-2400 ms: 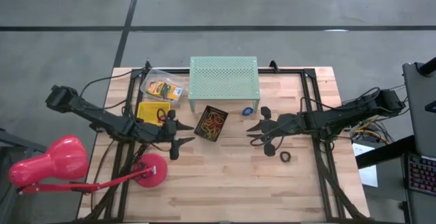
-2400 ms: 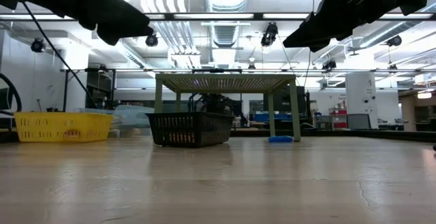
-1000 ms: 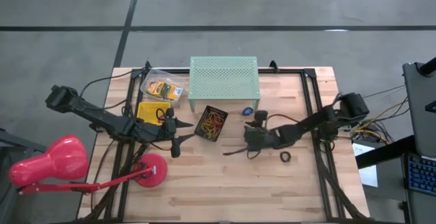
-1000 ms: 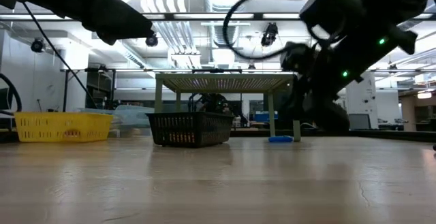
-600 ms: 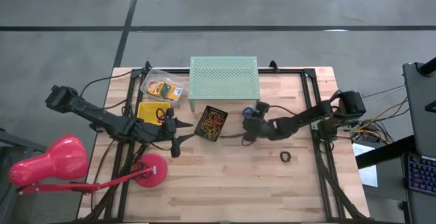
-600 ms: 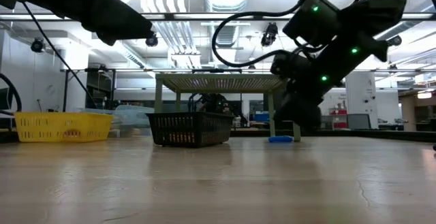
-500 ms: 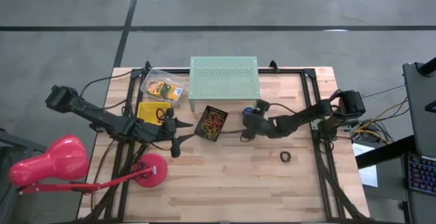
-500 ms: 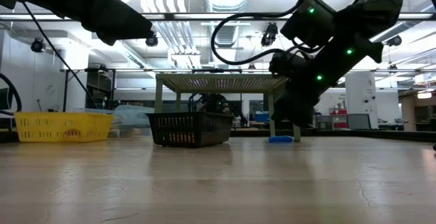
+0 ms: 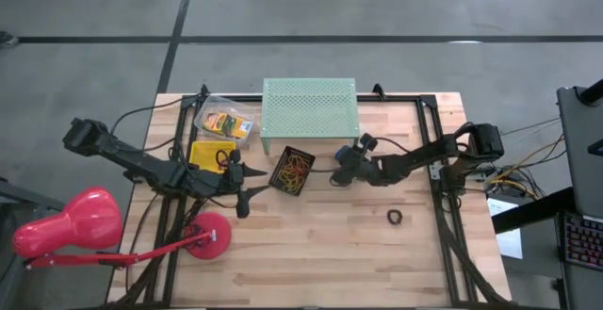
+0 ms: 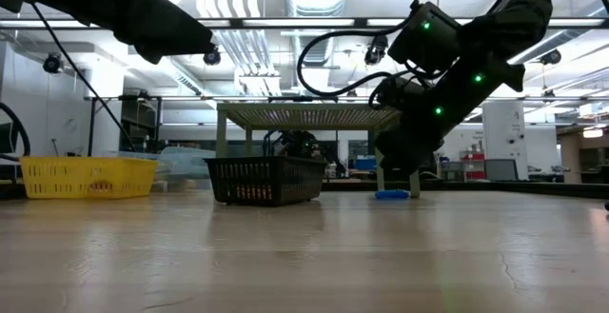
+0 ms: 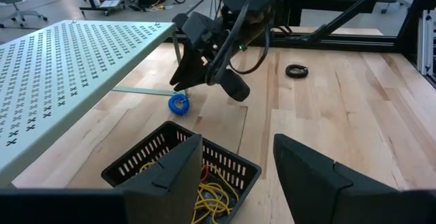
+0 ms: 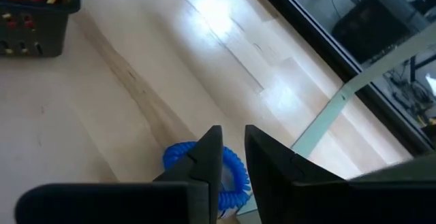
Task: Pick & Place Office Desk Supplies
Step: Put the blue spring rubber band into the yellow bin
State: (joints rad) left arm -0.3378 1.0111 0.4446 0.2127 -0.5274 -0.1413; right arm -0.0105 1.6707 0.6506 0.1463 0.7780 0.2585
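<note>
Blue ring roll sits between right gripper fingers (narrowly apart, not yet clamped).

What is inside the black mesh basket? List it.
The black mesh basket holds a tangle of yellow, orange and red rubber bands. Whatever lies beneath that tangle is covered, and from table height the basket's wall hides most of the contents.

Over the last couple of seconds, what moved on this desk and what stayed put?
The right gripper swung from mid-table toward the mint-green perforated stand and dropped, its fingers narrowing astride the small blue ring roll. The left gripper, the black mesh basket and the black ring roll stayed put.
</note>
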